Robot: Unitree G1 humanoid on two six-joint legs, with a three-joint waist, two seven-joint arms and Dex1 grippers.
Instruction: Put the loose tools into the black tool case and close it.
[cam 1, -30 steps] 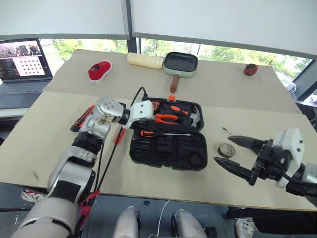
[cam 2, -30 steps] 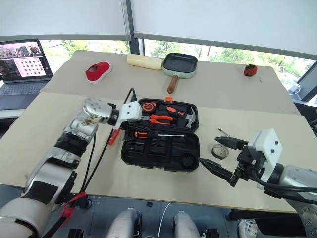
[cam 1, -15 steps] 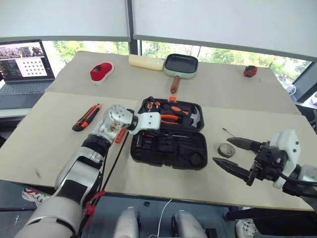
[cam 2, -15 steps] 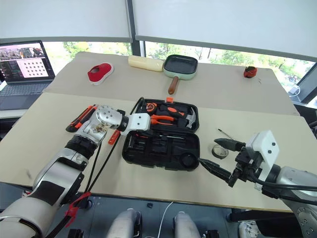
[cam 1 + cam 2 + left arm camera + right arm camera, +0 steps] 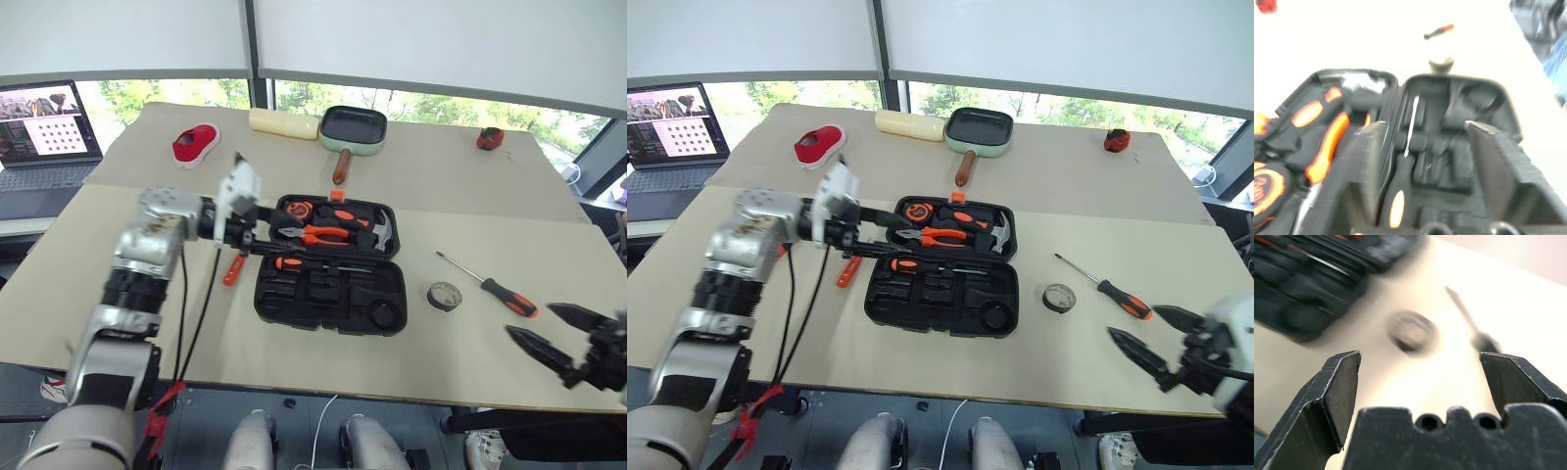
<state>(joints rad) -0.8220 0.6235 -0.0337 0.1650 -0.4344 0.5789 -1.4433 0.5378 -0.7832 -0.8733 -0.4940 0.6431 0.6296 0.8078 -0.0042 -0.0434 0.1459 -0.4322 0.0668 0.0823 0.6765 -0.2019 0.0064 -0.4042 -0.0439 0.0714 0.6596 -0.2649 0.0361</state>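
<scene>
Jaws of both grippers stood wide and empty. Left gripper (image 5: 884, 235): fingers spread over the left edge of the open black tool case (image 5: 942, 299), pointing across it, nothing between them. Right gripper (image 5: 1156, 340): fingers parted, near the table's front right edge, clear of every item. Case: lying open mid-table, lid flat behind the tray; a black-and-orange screwdriver (image 5: 931, 266) seated along the hinge line, orange-handled pliers (image 5: 939, 236) and hammer (image 5: 999, 238) already in the lid half. Loose items, right of case: dark tape roll (image 5: 1057, 298) just beside the tray; black-and-orange-handled screwdriver (image 5: 1104, 290) beyond the roll, shaft pointing away. Loose items, left of case: slim flat red-orange tool (image 5: 849, 271) on the table under the left arm. Utility knife: could not be made out. Elsewhere on table, not of the task: green-rimmed pan (image 5: 977, 133), red object (image 5: 818, 146), laptop (image 5: 674, 127). Step in hand, as judged: loading under way, lid not yet closed. Next move, as judged: right gripper was nearest the roll and the screwdriver; either would call for a low reach inward and a close pinch on a thin, flat-lying item.
</scene>
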